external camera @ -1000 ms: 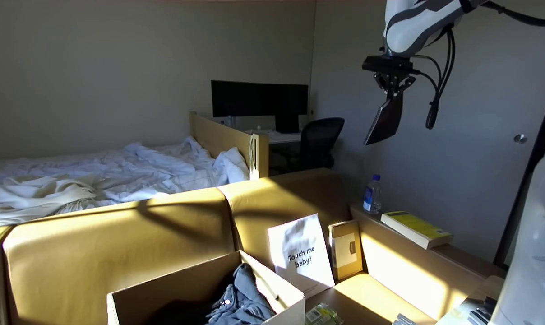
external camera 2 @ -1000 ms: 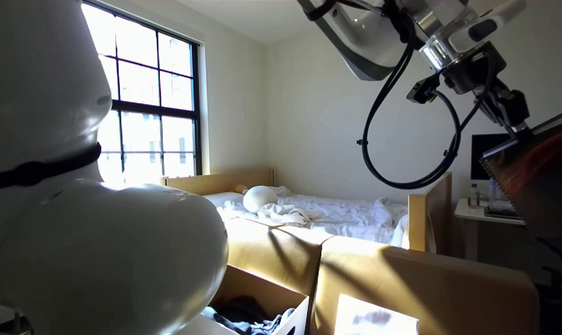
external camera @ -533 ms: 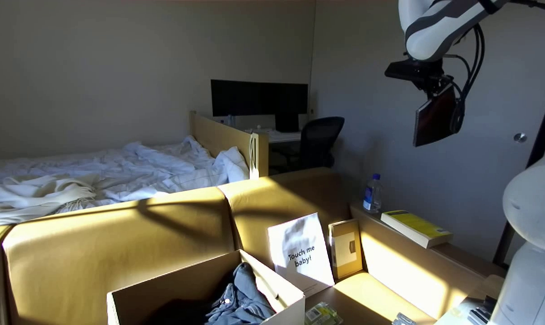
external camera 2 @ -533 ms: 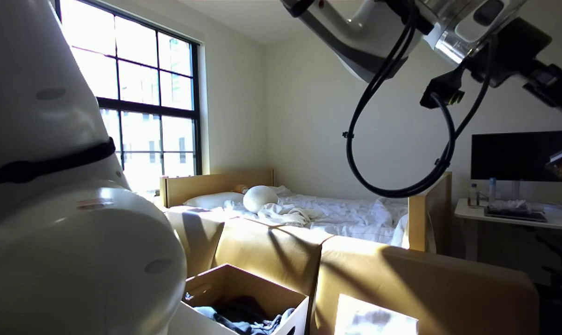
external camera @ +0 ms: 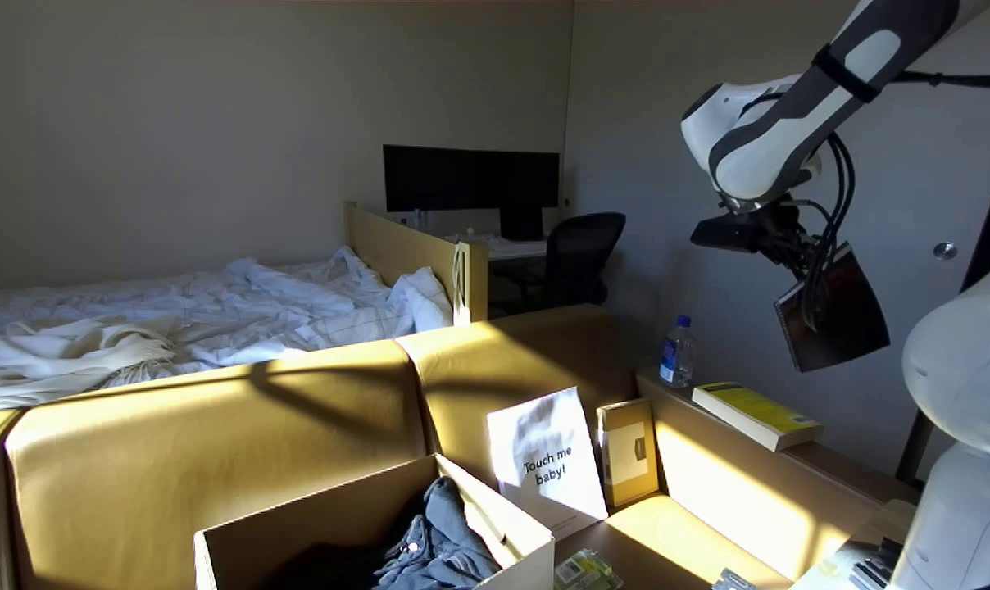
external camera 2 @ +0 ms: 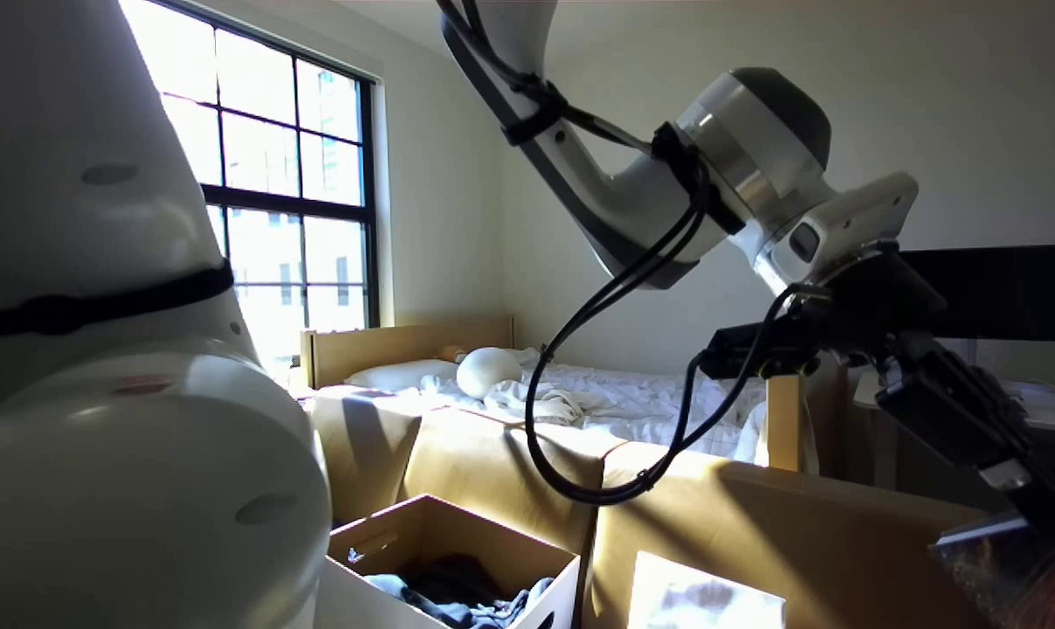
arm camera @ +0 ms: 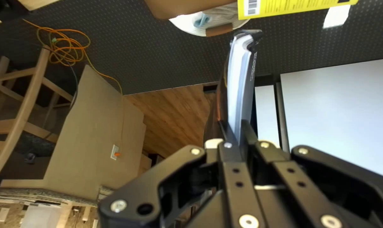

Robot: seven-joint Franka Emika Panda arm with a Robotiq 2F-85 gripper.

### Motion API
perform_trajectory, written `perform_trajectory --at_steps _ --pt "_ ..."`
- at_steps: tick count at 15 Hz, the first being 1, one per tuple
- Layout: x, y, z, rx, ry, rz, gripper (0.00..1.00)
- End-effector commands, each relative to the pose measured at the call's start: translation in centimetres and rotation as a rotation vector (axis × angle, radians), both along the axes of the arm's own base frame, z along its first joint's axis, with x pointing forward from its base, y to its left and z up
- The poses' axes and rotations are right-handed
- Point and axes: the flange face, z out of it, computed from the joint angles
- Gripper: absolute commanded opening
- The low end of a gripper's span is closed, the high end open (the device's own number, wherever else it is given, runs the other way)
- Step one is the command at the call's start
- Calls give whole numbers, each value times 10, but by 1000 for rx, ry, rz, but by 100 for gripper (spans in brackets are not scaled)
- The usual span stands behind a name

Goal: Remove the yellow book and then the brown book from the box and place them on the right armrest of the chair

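Brown book (external camera: 849, 324) in claw (arm camera: 235, 126), yellow book (external camera: 753, 408) on armrest (external camera: 843, 470)

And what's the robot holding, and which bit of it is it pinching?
The brown book. The gripper has it pinched by its upper edge, and the rest of the book hangs down at a tilt.
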Motion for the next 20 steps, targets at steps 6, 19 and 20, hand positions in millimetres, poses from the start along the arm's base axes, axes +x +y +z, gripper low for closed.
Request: perform_trajectory --at_steps 6,19,20 --pt "45 6 -25 -170 -130 45 3" --pt "78 22 -54 -297 -114 158 2" --pt "77 20 -64 -293 -94 146 2"
